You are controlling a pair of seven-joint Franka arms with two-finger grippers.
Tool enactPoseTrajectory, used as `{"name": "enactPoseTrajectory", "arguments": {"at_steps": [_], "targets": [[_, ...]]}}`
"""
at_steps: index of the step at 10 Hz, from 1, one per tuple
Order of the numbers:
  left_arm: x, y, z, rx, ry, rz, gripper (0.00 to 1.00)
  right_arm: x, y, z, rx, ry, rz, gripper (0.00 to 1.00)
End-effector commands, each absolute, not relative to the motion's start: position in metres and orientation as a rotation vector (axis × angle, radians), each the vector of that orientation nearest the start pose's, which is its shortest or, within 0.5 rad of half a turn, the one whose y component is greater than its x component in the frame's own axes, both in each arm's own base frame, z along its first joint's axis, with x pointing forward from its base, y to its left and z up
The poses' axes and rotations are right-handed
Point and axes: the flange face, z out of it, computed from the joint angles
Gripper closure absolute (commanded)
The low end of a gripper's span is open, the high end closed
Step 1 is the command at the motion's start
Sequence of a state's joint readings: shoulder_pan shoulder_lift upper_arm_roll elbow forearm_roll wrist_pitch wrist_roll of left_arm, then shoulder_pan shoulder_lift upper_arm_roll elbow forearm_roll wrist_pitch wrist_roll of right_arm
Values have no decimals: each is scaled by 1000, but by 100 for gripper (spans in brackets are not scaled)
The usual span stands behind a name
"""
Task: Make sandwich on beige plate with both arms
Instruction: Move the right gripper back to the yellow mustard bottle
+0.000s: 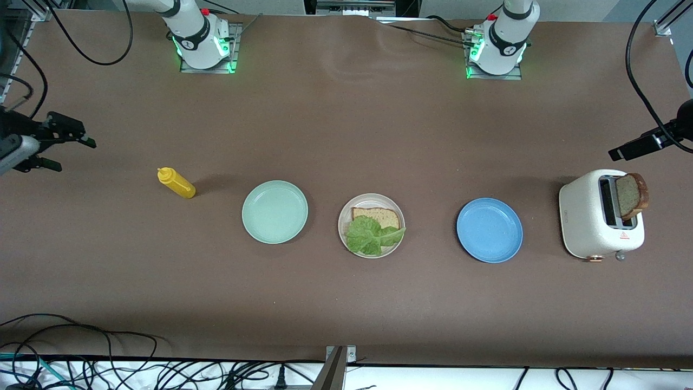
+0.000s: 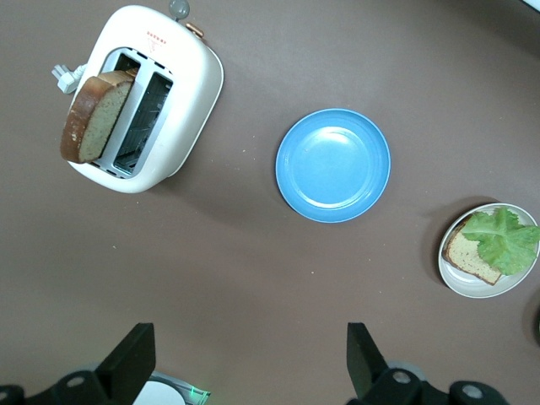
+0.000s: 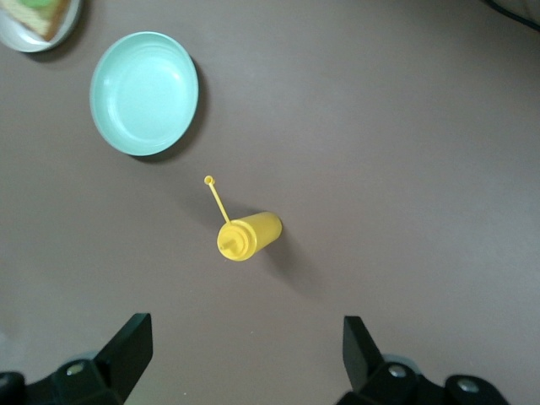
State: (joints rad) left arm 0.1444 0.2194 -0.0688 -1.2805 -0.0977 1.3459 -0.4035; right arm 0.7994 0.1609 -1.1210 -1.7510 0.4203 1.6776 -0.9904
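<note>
Brown table (image 1: 346, 119) seen from the front camera, with three plates in a row across its middle. The beige plate (image 1: 343, 227) sits in the centre and holds one bread slice (image 1: 379, 215) with a green lettuce leaf (image 1: 371, 235) lying over the part of it nearer the camera. A mint plate (image 1: 275, 212) lies beside it toward the right arm's end, and a blue plate (image 1: 490, 230) toward the left arm's end. A yellow bottle (image 1: 176, 183) stands past the mint plate, nearer the right arm's end. A white toaster (image 1: 587, 222) sits at the left arm's end, with a second bread slice (image 1: 632, 195) standing up out of one slot. The right gripper (image 1: 73, 141) hangs over the table's edge at the right arm's end, fingers apart. The left gripper (image 1: 617, 154) hangs above the toaster; from here its fingers cannot be told apart.

Left wrist view: the left gripper's two fingers (image 2: 135, 359) stand wide apart, holding nothing. Below them lie the toaster with its slice, the blue plate and the beige plate with bread and lettuce.

Right wrist view: the right gripper's fingers (image 3: 131, 346) stand wide apart, holding nothing. The bottle stands below them, with the mint plate near it and the beige plate at the picture's corner.
</note>
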Motion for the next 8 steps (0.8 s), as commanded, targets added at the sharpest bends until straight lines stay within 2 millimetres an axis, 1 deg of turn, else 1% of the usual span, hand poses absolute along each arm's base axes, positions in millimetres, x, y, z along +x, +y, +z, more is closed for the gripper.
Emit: {"name": "enactPoseTrajectory", "arguments": {"at_steps": [1,2,4,5,7,8], "targets": [[596,38,618,-3157,-749,272,0,536,-156,489,-2545,-900,-200,0],[596,38,618,-3157,-749,272,0,528,-169,474,-2494,-924,-237,0],[596,38,618,-3157,-749,272,0,520,-161,434,-2339,-1022,-351,0],[596,38,618,-3157,-749,272,0,516,-157,418,-2268,-1081,-404,0],[596,38,618,-3157,-749,272,0,513,-149,387,-2183,-1152,-474,0],[596,38,618,-3157,-749,272,0,507,-151,371,-2140,-1194,-521,0]]}}
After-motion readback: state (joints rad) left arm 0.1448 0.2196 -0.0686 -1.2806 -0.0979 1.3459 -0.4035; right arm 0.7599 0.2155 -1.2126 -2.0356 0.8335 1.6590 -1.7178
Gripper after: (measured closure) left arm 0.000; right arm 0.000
